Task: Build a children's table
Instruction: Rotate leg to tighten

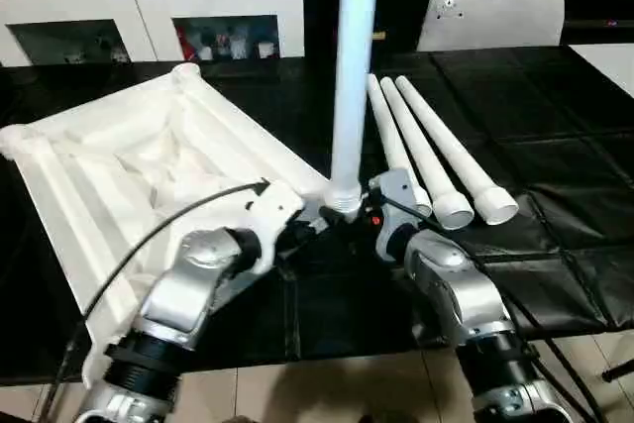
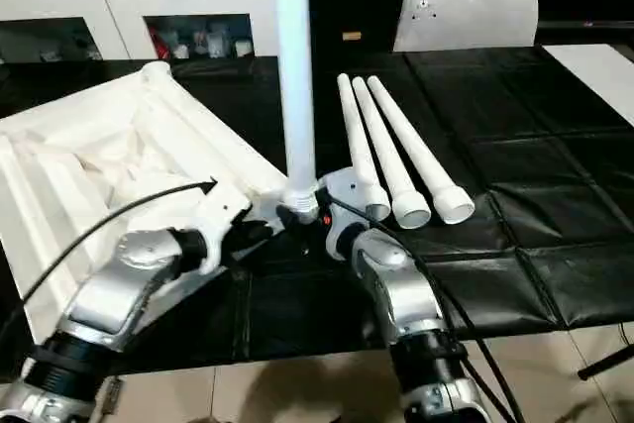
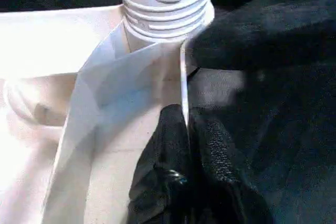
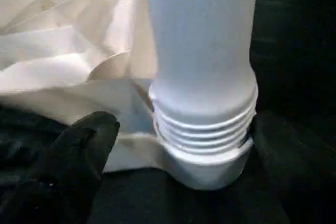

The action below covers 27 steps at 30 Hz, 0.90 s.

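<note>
Head eyes look down; wrist views close on upright leg (image 4: pixel 202 51).

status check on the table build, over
Left end effector shut on tabletop edge. Right end effector open beside upright leg, threads not fully seated. Three legs lie alongside.
</note>
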{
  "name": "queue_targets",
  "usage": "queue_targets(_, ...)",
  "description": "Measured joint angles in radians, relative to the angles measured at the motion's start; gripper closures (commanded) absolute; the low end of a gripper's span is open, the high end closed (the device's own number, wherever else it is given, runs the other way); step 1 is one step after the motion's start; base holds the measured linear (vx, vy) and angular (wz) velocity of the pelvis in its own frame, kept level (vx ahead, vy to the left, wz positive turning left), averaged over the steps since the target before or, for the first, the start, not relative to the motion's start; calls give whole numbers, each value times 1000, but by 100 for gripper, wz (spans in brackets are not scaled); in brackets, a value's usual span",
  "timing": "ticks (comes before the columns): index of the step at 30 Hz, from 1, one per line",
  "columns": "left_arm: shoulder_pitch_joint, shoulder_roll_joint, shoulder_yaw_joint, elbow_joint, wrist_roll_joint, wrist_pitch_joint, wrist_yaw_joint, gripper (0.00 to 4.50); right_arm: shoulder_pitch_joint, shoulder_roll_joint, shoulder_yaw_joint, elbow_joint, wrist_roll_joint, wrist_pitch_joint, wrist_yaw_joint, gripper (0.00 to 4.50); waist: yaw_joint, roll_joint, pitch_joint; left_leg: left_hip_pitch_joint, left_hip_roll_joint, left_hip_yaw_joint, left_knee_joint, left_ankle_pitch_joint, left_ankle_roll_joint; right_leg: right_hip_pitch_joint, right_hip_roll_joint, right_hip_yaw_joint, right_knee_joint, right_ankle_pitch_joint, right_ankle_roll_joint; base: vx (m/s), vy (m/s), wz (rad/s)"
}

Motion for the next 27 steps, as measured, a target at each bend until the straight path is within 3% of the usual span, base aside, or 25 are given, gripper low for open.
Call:
queue_targets(9, -13, 146, -28, 99, -64, -218, -319, 450, 0, -209, 42, -48, 59, -36, 356, 5, 49, -1, 1, 0, 0, 0, 2, 0, 0, 1, -1, -1, 0, 0, 0, 0, 0, 0)
queue_targets(15, -46, 210, -71, 161, -82, -308, -502, 450, -45, -329, 100, -35, 71, -86, 589, 5, 59, -1, 1, 1, 0, 0, 3, 0, 0, 3, -2, 0, 1, 0, -1, 0, 0, 0)
queue_targets(18, -58, 212, -85, 174, -83, -336, -548, 450, -59, -337, 120, -22, 69, -120, 645, 5, 65, -2, 1, 2, 0, 0, 3, 0, 0, 3, -2, -1, 2, 0, -1, 0, 0, 0)
queue_targets(27, -97, 213, -124, 222, -80, -415, -620, 450, -106, -305, 185, 66, 54, -161, 729, 79, 72, -6, 1, 2, 0, 1, 3, 0, 0, 3, -2, -1, 2, 0, -1, 0, 0, 0)
